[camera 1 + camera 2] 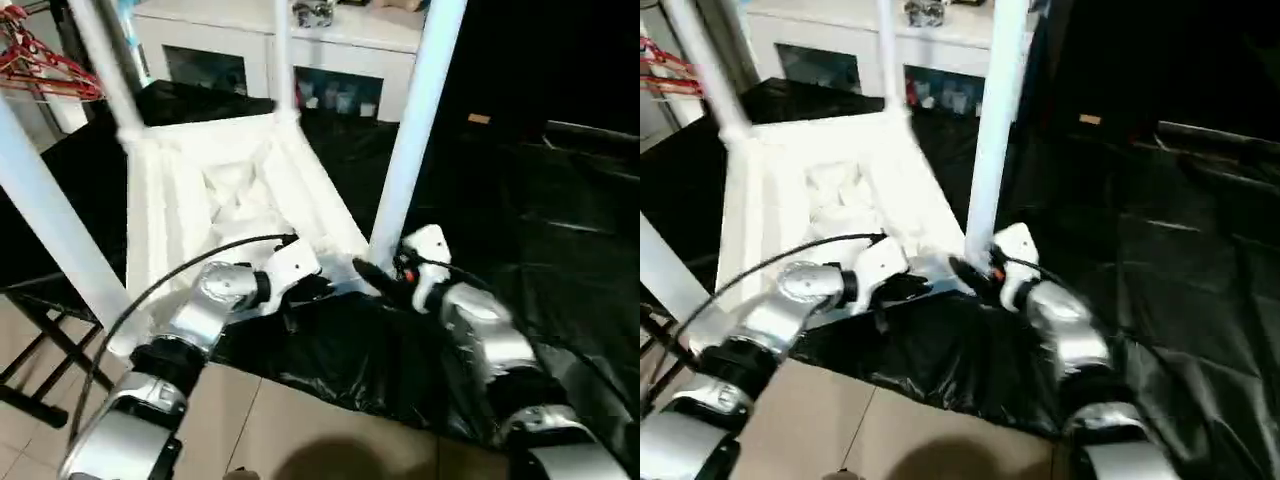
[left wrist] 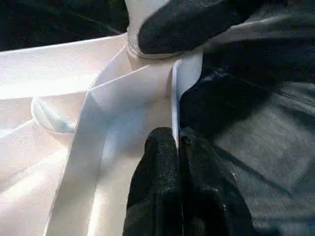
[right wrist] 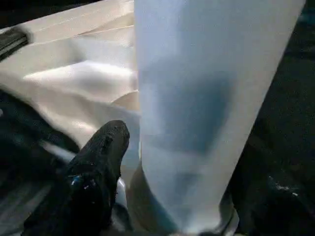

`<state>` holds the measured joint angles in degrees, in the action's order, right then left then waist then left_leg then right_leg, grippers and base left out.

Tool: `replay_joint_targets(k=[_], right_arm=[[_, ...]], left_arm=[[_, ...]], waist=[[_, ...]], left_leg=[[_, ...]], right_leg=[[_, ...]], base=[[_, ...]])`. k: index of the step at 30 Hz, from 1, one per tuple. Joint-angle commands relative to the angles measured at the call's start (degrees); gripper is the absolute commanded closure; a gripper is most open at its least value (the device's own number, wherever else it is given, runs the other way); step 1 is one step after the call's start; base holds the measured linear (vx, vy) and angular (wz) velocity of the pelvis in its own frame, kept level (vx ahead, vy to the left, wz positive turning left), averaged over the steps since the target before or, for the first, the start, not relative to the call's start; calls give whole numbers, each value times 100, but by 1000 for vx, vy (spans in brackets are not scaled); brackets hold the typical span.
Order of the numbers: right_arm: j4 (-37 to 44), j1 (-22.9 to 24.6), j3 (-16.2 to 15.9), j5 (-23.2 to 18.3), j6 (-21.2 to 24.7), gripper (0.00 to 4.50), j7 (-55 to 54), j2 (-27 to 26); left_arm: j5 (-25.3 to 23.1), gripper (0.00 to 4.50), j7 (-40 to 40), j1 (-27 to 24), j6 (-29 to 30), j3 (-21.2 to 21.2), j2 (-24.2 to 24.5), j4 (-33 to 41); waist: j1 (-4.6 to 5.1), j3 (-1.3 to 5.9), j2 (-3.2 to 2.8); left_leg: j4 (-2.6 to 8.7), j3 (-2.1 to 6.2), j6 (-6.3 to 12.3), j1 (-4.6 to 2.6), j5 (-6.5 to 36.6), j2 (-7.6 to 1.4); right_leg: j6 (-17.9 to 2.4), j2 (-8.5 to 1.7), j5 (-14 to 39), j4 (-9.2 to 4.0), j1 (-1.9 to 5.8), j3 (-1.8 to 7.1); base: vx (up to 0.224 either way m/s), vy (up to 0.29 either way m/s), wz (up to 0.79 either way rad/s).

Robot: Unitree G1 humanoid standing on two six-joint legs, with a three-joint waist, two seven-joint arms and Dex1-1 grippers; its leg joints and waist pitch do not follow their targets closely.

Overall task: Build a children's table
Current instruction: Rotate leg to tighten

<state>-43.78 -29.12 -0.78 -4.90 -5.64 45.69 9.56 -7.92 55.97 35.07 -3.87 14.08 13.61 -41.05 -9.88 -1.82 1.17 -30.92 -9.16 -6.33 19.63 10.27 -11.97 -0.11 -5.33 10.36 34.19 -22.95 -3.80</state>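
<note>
At the near corner socket (image 2: 147, 54), left gripper (image 2: 177, 147) fingers pinch the tabletop rim (image 2: 173, 98); right gripper (image 1: 385, 280) fingers stand released beside the leg (image 1: 415, 130), which is being screwed in turn by turn.

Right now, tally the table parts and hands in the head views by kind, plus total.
White table top, upside down on black sheeting: 1
White legs standing in its corner sockets: 4
Robot hands at the near corner: 2, left hand, right hand
Total: 7
</note>
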Motion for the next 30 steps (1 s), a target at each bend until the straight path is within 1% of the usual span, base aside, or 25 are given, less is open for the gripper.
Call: replay_joint_targets(k=[1, 2, 3, 4, 5, 6, 7, 8, 9, 11, 13, 15, 17, 18, 19, 20, 21, 22, 23, 24, 25, 26, 27, 29, 30], right_arm=[[-9, 128, -669, 32, 121, 143, 906, -47], [24, 140, -691, 19, 139, 143, 1021, 11], [78, 162, -720, 0, 166, 143, 1228, 106], [121, 180, -738, -20, 192, 143, 1363, 160], [206, 216, -773, -62, 244, 143, 1621, 259], [217, 223, -772, -68, 249, 143, 1675, 275], [293, 266, -818, -75, 288, 143, 1938, 375], [341, 294, -877, -68, 304, 143, 2105, 449], [416, 332, -952, -71, 352, 143, 2339, 542], [529, 375, -1032, -77, 407, 143, 2594, 637], [665, 408, -1111, -82, 462, 143, 2785, 715], [802, 439, -1187, -107, 526, 143, 2969, 811], [895, 465, -1225, -116, 559, 143, 3074, 878], [1026, 503, -1284, -110, 576, 143, 3204, 970], [1108, 537, -1326, -118, 609, 143, 3318, 1029], [1108, 537, -1326, -118, 609, 143, 3318, 1029], [1179, 572, -1361, -142, 674, 143, 3437, 1067], [1221, 593, -1383, -145, 702, 143, 3473, 1077], [1233, 600, -1389, -145, 709, 157, 3481, 1079], [1277, 627, -1417, -138, 758, 157, 3512, 1095], [1304, 650, -1429, -146, 807, 176, 3540, 1107], [1339, 671, -1441, -163, 867, 182, 3566, 1117], [1366, 684, -1451, -173, 890, 182, 3575, 1122], [1409, 703, -1463, -194, 919, 199, 3579, 1134], [1419, 708, -1466, -198, 925, 199, 3579, 1137]], left_arm=[[412, 450, 336, 36, -303, 51, -199, 297], [442, 450, 409, 23, -298, 48, -178, 319], [488, 450, 532, 0, -286, 44, -145, 362], [518, 450, 610, -13, -277, 41, -123, 384], [577, 450, 759, -37, -261, 35, -83, 423], [590, 450, 784, -41, -258, 37, -76, 430], [671, 450, 978, -74, -232, 55, -12, 490], [708, 450, 1102, -89, -224, 65, 41, 524], [756, 450, 1274, -108, -214, 78, 120, 563], [795, 450, 1467, -129, -228, 81, 218, 593], [814, 450, 1639, -143, -263, 66, 316, 595], [815, 450, 1807, -148, -266, 60, 417, 587], [811, 450, 1897, -145, -280, 54, 479, 576], [809, 450, 2019, -136, -293, 36, 582, 555], [809, 450, 2075, -118, -310, 13, 663, 530], [809, 450, 2075, -118, -310, 13, 663, 530], [830, 450, 2106, -110, -289, -3, 703, 529], [847, 450, 2136, -117, -279, -12, 730, 539], [852, 450, 2146, -120, -276, -14, 738, 542], [864, 450, 2182, -123, -272, -26, 766, 542], [869, 450, 2209, -117, -265, -34, 785, 532], [871, 450, 2232, -110, -253, -40, 801, 525], [872, 450, 2246, -108, -250, -45, 811, 523], [878, 450, 2269, -103, -237, -48, 816, 518], [879, 450, 2273, -103, -236, -48, 818, 518]], waist=[[-26, 287, 30], [-45, 300, 17], [-55, 304, 14], [-66, 304, 10], [-73, 299, 8], [-107, 294, 5], [-121, 287, 25], [-136, 290, 29], [-133, 288, 44], [-138, 283, 22], [-138, 273, 15], [-138, 275, 36], [-143, 272, 22], [-151, 266, 50], [-161, 275, 33], [-163, 279, 35], [-163, 280, 29], [-162, 289, 23], [-155, 286, 22], [-155, 287, 14], [-157, 288, 27], [-159, 291, 13], [-162, 291, 9], [-162, 289, 15], [-161, 289, 1]], left_leg=[[285, -54, 354, 56, 945, -102], [261, -62, 405, 59, 798, -107], [248, -68, 437, 57, 751, -109], [230, -74, 489, 81, 690, -115], [233, -78, 503, 82, 709, -120], [228, -83, 513, 80, 815, -132], [235, -93, 492, 73, 914, -136], [233, -99, 464, 57, 983, -141], [235, -103, 464, 50, 1002, -143], [235, -111, 476, 47, 1075, -139], [241, -114, 452, 45, 1115, -140], [244, -114, 418, 49, 1111, -142], [253, -112, 371, 40, 1158, -147], [256, -109, 352, 46, 1154, -145], [250, -107, 354, 40, 1108, -145], [242, -111, 370, 32, 1083, -149], [240, -113, 376, 28, 1069, -148], [230, -112, 375, 34, 1017, -147], [230, -110, 372, 41, 1008, -147], [228, -109, 357, 43, 1024, -144], [222, -112, 358, 40, 1012, -137], [218, -113, 365, 34, 1026, -139], [219, -114, 364, 31, 1034, -140], [224, -113, 347, 32, 1063, -141], [222, -112, 328, 33, 1082, -141]], right_leg=[[-1087, -268, 741, -336, 279, 209], [-1183, -262, 459, -298, 286, 200], [-1225, -253, 345, -285, 285, 195], [-1298, -254, 192, -258, 290, 189], [-1314, -256, 207, -259, 288, 185], [-1303, -262, 311, -264, 292, 184], [-1281, -264, 438, -272, 283, 191], [-1272, -276, 543, -277, 280, 199], [-1267, -275, 573, -281, 277, 200], [-1246, -280, 659, -296, 270, 209], [-1225, -277, 756, -310, 266, 213], [-1197, -279, 806, -307, 268, 211], [-1171, -287, 935, -317, 259, 214], [-1148, -287, 978, -321, 269, 212], [-1133, -283, 926, -309, 267, 215], [-1153, -278, 825, -298, 256, 215], [-1181, -275, 771, -292, 253, 214], [-1234, -270, 603, -273, 261, 210], [-1259, -266, 551, -263, 263, 205], [-1284, -268, 515, -260, 265, 201], [-1291, -264, 479, -257, 274, 202], [-1303, -267, 471, -254, 269, 204], [-1306, -266, 467, -256, 269, 204], [-1316, -269, 497, -257, 273, 203], [-1312, -269, 501, -260, 272, 204]], base=[[0, 0, 0], [0, 0, 0], [0, 0, 0], [0, 0, 0], [0, 0, 0], [0, 0, 0], [0, 0, 0], [0, 0, 0], [0, 0, 0], [0, 0, 0], [0, 0, 0], [0, 0, 0], [0, 0, 0], [0, 0, 0], [0, 0, 0], [0, 0, 0], [0, 0, 0], [0, 0, 0], [0, 0, 0], [0, 0, 0], [0, 0, 0], [0, 0, 0], [0, 0, 0], [0, 0, 0], [0, 0, 0]])
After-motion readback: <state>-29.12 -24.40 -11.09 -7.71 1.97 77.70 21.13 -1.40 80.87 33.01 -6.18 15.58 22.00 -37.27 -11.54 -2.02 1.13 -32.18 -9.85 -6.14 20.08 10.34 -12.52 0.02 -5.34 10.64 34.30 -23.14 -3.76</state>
